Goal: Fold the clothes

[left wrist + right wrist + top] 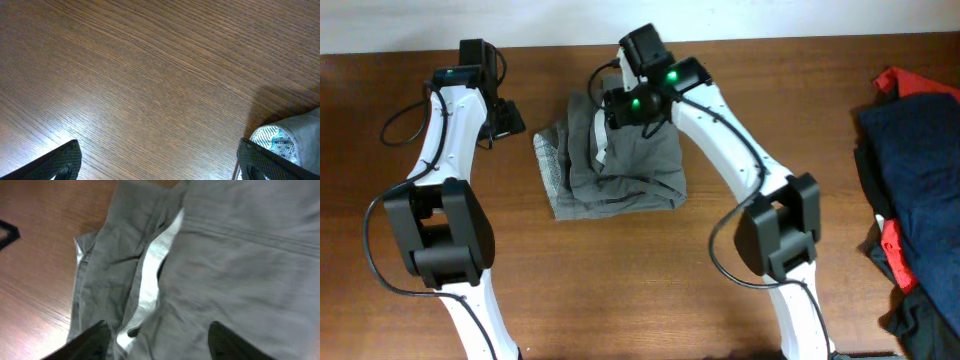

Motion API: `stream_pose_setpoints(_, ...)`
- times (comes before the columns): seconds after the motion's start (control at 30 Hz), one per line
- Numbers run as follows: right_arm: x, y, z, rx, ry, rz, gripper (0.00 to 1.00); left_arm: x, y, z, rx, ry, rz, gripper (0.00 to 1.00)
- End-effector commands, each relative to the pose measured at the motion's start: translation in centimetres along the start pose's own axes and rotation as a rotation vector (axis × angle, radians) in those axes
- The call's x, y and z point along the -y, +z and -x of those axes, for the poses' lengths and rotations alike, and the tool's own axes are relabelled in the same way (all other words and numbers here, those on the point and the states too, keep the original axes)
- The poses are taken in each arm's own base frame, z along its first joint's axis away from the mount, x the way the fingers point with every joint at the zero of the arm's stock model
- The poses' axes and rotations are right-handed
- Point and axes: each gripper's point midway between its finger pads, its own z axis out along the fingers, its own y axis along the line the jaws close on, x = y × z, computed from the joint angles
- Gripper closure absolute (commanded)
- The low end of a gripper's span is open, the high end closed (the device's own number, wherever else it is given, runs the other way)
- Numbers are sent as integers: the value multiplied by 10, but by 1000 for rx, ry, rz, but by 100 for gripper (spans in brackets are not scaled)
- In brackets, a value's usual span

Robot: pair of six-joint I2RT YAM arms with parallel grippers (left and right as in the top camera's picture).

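Observation:
The grey-olive garment (pixel 620 170) lies bunched in a rough square on the wooden table, between the two arms. My right gripper (pixel 620 108) hovers over its far edge. In the right wrist view its fingers (pixel 160 345) are spread open above the cloth (pixel 240 270), with a pale strip of inner lining (pixel 150 280) between the folds. My left gripper (pixel 506 118) is open and empty over bare wood, left of the garment. In the left wrist view its fingers (pixel 160 162) are wide apart, and a corner of the garment (pixel 305 135) with a pale patterned lining shows at the lower right.
A pile of navy blue clothing (pixel 915 170) with a red cloth (pixel 905 80) lies at the table's right edge. Bare wood (pixel 620 290) lies in front of the garment, and the table's far edge (pixel 770 40) is just behind the arms.

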Motion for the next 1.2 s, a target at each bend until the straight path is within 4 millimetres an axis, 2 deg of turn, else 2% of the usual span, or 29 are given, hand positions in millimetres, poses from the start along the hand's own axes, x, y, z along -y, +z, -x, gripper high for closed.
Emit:
stream_pose_setpoints(0.0, -5, 28, -15, -56, -12, 52, 39, 4, -2, 5, 10, -17, -18, 1)
stream_pose_setpoints(0.2, 7, 47, -22, -69, -9, -19, 41, 4, -2, 5, 11, -18, -18, 1)
stream_pose_setpoints(0.37, -2, 71, -37, -100, -33, -30, 42, 4, -2, 6, 14, -19, -19, 1)
stream_pose_setpoints(0.57, -3, 80, -39, -75, -69, -116, 46, 4, -2, 6, 14, -19, -20, 1)
stream_pose_setpoints(0.87, 11, 94, -48, -98, -55, -177, 47, 4, -2, 7, 16, -19, -20, 1)
stream_pose_setpoints(0.93, 8, 94, -49, -102, -57, -165, 57, 4, -2, 7, 19, -20, -21, 1)
stream_pose_setpoints(1.0, 3, 95, -51, -107, -59, -151, 73, 4, -2, 8, 21, -21, -21, 1)
stream_pose_setpoints(1.13, -6, 95, -54, -115, -70, -133, 96, 4, -2, 8, 20, -21, -21, 1)
stream_pose_setpoints(1.17, -8, 91, -52, -112, -72, -131, 96, 4, -2, 8, 21, -20, -21, 1)
